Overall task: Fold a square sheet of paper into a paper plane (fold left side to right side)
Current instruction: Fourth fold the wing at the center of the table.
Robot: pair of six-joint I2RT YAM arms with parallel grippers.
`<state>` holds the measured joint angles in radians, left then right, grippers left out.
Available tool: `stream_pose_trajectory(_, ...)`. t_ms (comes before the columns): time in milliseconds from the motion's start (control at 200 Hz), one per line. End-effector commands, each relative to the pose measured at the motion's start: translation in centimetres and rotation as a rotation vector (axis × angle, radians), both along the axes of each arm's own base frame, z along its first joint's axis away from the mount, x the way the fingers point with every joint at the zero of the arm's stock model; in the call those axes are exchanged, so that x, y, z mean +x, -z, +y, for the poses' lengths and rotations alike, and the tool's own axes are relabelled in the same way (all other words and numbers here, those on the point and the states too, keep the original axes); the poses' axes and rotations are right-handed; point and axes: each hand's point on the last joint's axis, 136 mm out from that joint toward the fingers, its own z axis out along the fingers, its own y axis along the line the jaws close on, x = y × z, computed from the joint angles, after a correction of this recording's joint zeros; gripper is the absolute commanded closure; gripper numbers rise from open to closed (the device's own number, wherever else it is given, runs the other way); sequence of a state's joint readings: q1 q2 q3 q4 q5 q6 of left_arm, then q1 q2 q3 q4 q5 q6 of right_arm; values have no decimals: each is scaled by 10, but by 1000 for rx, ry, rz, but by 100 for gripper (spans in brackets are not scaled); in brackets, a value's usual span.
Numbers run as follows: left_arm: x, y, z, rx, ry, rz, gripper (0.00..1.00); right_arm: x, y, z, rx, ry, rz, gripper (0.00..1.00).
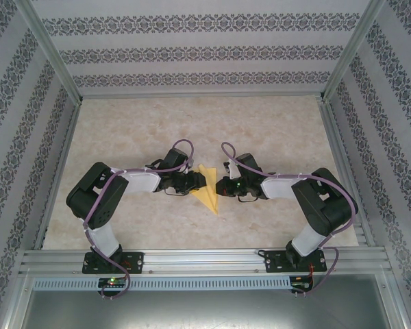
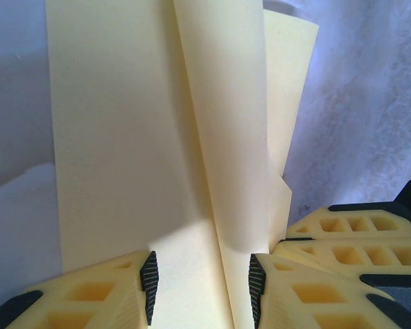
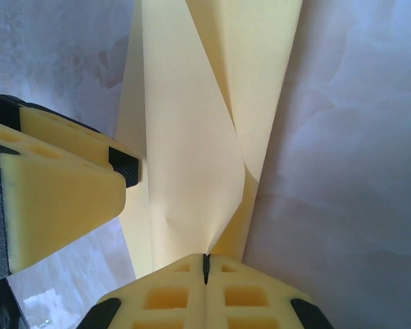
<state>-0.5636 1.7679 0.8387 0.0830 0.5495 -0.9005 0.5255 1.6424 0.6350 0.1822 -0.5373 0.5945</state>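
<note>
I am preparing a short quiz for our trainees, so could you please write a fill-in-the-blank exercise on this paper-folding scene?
1. The folded paper is ___ in colour.
2. Seen from above, it lies ___ the two hands.
3. The right hand is ___ on the paper.
4. The left hand is ___, with paper in its gap.
Missing words: yellow; between; shut; open.

— What's your table (image 1: 260, 130) like?
— Pale and marbled, bare over most of its surface.
— And what's on it?
— You've got one folded yellow paper (image 1: 209, 195) near the middle, its narrow point toward you.
</note>
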Motion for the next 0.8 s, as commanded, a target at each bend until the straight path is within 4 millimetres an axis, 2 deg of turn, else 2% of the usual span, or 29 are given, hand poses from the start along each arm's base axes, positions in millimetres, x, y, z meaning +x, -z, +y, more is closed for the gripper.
stream_pose_trajectory(0,-4,-2,-4,11,26,-17,56,10,-4,-3,-15,4,-34,100)
stream_pose_trajectory(150,-3,-2,-3,13,25,-17,56,11,-5,-2,-17,-1,-43,100)
stream_pose_trajectory(794,-2,-3,-5,12,31,-18,56,8,13,-5,-78,-7,-5,99)
